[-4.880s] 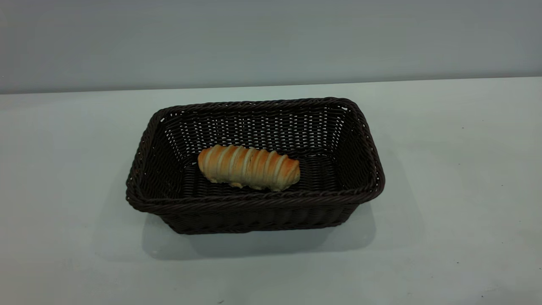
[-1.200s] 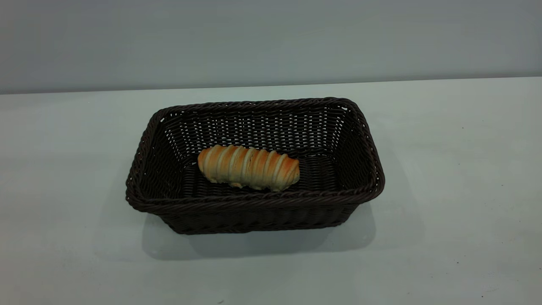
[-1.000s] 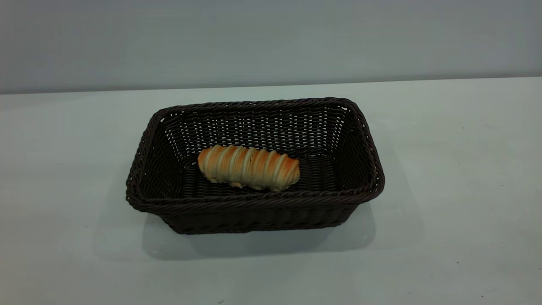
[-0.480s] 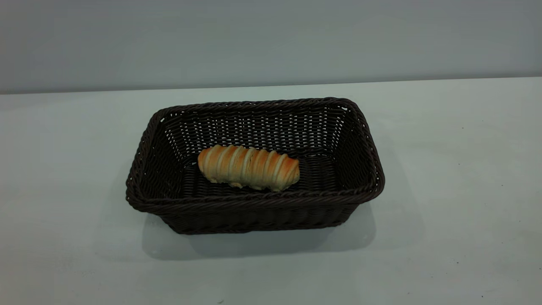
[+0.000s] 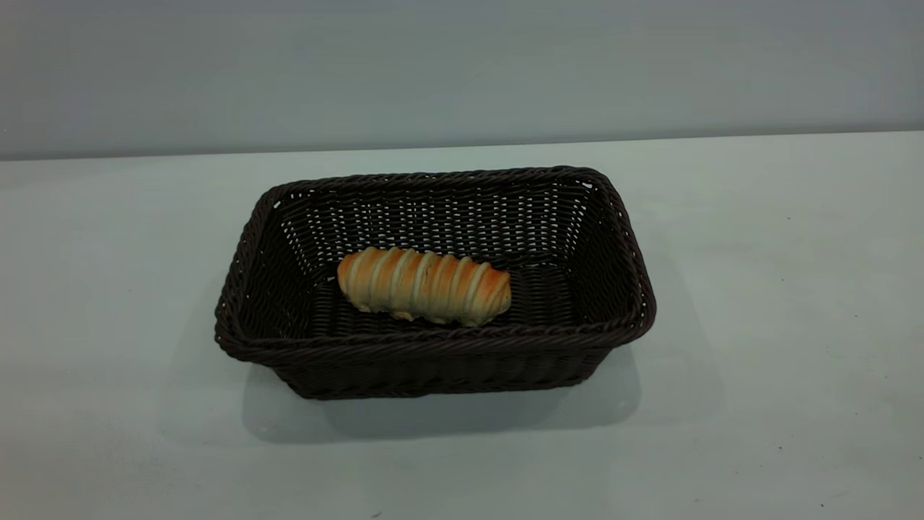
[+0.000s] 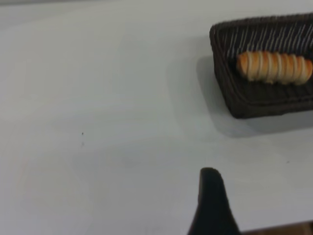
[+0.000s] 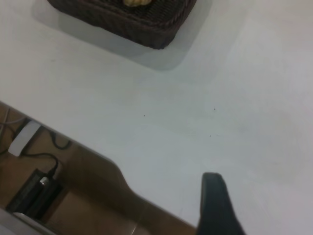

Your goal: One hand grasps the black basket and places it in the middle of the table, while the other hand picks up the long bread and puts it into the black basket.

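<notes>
Well apart from the left end effector [image 6: 211,205], the black basket [image 5: 433,361] sits mid-worktop [image 5: 758,289], the long bread [image 5: 424,285] lying inside; the right end effector [image 7: 217,205] hangs equally distant. Both grips are open.

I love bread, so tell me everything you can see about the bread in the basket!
The bread is a small long loaf, golden-orange with pale cream stripes running across it like a spiral. It looks whole. It lies flat on its side on the floor of the basket, lengthwise, nearer the back wall and a bit left of centre. Only the basket touches it; no pincer is near it.
</notes>
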`<act>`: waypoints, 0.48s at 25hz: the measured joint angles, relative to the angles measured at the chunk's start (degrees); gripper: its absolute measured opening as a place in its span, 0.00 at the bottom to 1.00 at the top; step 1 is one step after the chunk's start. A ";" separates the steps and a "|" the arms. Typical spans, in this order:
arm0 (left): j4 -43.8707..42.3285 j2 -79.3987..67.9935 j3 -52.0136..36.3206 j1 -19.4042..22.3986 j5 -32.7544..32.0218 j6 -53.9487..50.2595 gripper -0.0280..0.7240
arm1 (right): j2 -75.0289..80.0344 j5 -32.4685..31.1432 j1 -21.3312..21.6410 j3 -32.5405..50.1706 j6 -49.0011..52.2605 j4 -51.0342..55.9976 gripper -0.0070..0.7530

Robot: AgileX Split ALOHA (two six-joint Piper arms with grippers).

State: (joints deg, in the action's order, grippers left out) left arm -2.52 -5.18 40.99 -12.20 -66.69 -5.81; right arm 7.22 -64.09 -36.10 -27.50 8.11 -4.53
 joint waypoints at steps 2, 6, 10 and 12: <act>0.00 1.85 -1.08 0.00 0.00 0.00 0.80 | 0.00 0.00 0.00 0.00 0.00 0.00 0.61; 0.00 5.47 -6.32 0.00 0.00 0.00 0.80 | 0.00 0.00 0.00 0.00 0.00 0.00 0.61; 0.00 6.34 -9.41 0.00 0.29 0.00 0.80 | 0.00 0.00 0.00 0.00 0.00 0.00 0.61; 0.00 6.34 -10.18 0.00 0.36 0.02 0.80 | 0.00 0.00 0.00 0.00 0.00 0.00 0.61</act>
State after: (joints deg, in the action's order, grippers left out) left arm -2.52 1.17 30.81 -12.20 -66.33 -5.79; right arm 7.22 -64.09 -36.10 -27.50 8.11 -4.53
